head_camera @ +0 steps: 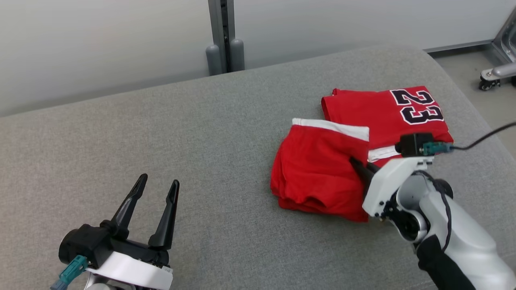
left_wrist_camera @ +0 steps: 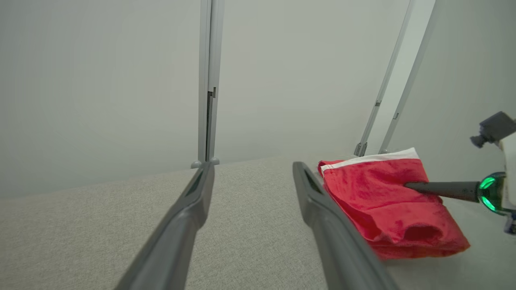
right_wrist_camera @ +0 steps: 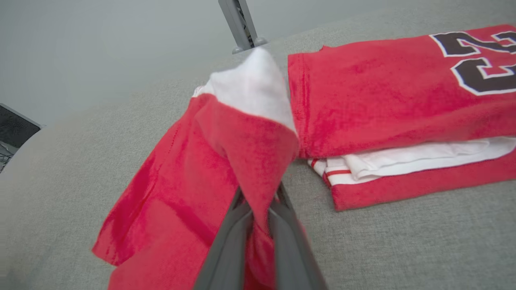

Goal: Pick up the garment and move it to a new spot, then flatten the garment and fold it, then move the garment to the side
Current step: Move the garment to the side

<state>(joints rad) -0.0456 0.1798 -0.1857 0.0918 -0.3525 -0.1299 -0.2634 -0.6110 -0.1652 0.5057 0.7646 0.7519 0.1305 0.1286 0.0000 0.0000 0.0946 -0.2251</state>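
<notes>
In the head view, a folded red garment (head_camera: pixel 314 169) with a white band (head_camera: pixel 334 125) along its far edge is seen held up off the grey padded surface (head_camera: pixel 201 133), right of centre. It is gripped at its right side by the right pincer (head_camera: pixel 356 163), whose two dark fingers are closed on a fold of the red cloth. In the right wrist view, the cloth (right_wrist_camera: pixel 193 173) is shown pinched between the fingers of that pincer (right_wrist_camera: pixel 260 201) and drawn up into a peak topped by the white band. A second folded red piece, a jersey (head_camera: pixel 379 108) marked with the number 23, is laid just beyond and to the right of the garment. The left pincer (head_camera: pixel 159 181) is held at the lower left, well apart from the garment, with its fingers spread wide and nothing between them. In the left wrist view, the garment (left_wrist_camera: pixel 383 201) is seen to the right of the spread fingers (left_wrist_camera: pixel 189 209)
</notes>
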